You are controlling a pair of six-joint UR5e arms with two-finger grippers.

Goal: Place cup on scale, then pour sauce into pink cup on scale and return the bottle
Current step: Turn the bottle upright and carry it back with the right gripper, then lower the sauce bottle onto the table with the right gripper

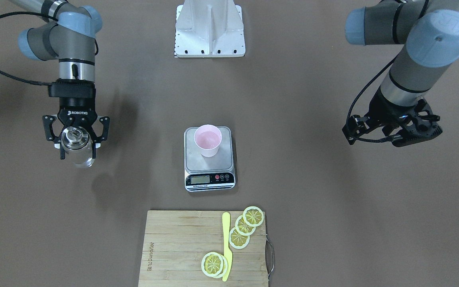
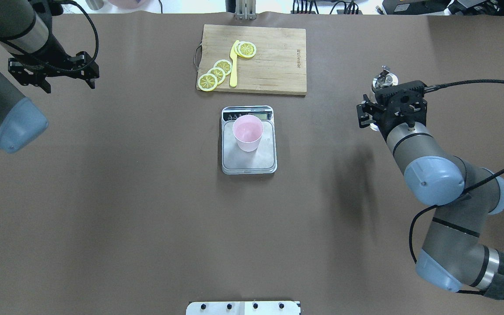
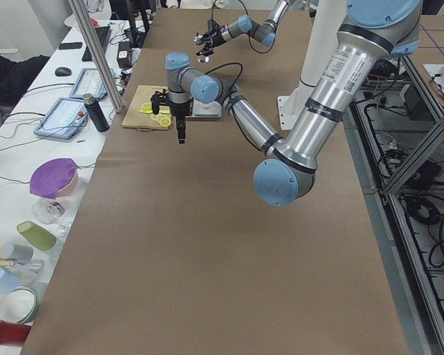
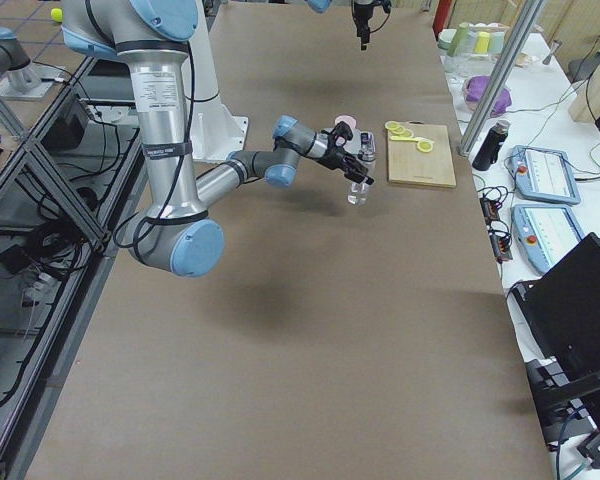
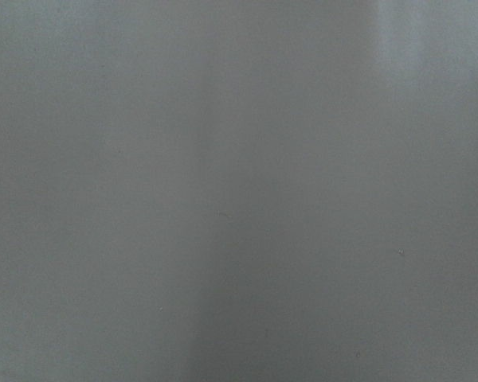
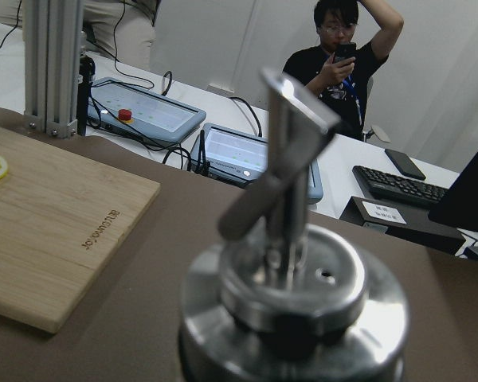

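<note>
The pale pink cup point(image 1: 207, 139) stands upright on the steel platform of the scale point(image 1: 197, 161), toward its back; both also show in the overhead view, the cup point(image 2: 247, 132) on the scale point(image 2: 252, 161). My right gripper point(image 1: 76, 139) is shut on the clear glass bottle point(image 1: 79, 155), held upright far off to the scale's side. Its metal pour spout point(image 6: 291, 263) fills the right wrist view, and its cap point(image 2: 383, 80) shows from overhead. The sauce cannot be made out. My left gripper point(image 2: 70, 85) is open and empty, far on the other side.
A wooden cutting board point(image 1: 181, 247) with lemon slices point(image 1: 245, 227) and a yellow knife point(image 1: 226, 247) lies just beyond the scale's display side. The robot's white base mount point(image 1: 209, 32) is at the near edge. The left wrist view shows only blurred grey.
</note>
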